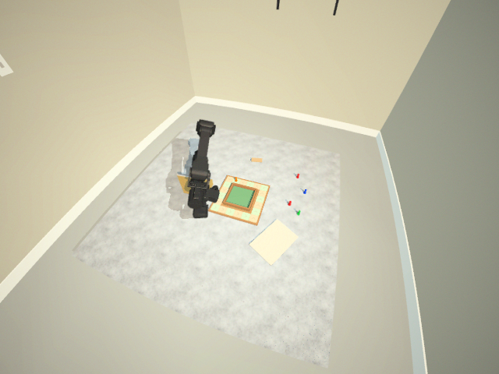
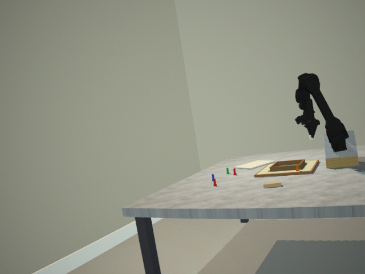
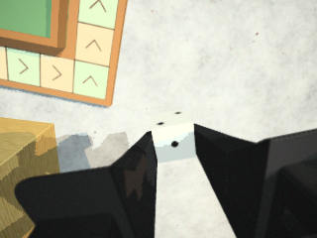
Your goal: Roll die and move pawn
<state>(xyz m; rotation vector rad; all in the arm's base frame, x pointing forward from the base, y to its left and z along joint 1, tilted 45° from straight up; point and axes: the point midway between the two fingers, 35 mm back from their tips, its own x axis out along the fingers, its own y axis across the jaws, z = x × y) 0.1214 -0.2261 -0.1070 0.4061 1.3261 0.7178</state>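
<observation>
The die (image 2: pixel 311 137) (image 3: pixel 174 143), just one, is pinched in your end effector (image 2: pixel 312 136) (image 3: pixel 171 133), above the bench (image 1: pixel 161 241) (image 2: pixel 188 198) (image 3: pixel 223 59). From above, one orange pawn (image 1: pixel 235 179) (image 2: pixel 297 167) stands at the tray's (image 1: pixel 253 202) (image 2: pixel 287 166) (image 3: pixel 30 40) twelve o'clock; two red (image 1: pixel 289 202) (image 2: pixel 234 172), one blue (image 1: pixel 305 191) (image 2: pixel 213 177) and one green pawn (image 1: pixel 299 212) (image 2: pixel 227 170) stand around three o'clock, off your single board (image 1: pixel 232 217) (image 2: pixel 284 174) (image 3: pixel 113 74).

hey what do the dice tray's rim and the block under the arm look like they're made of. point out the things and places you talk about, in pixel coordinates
The dice tray's rim (image 1: pixel 253 202) (image 2: pixel 283 166): probably wood, matte, judging by its plain brown colour, though painted plastic is possible.

The block (image 2: pixel 341 162) (image 3: pixel 25 149): likely wood, unpolished-looking, since yellowish-brown grain streaks show.
</observation>
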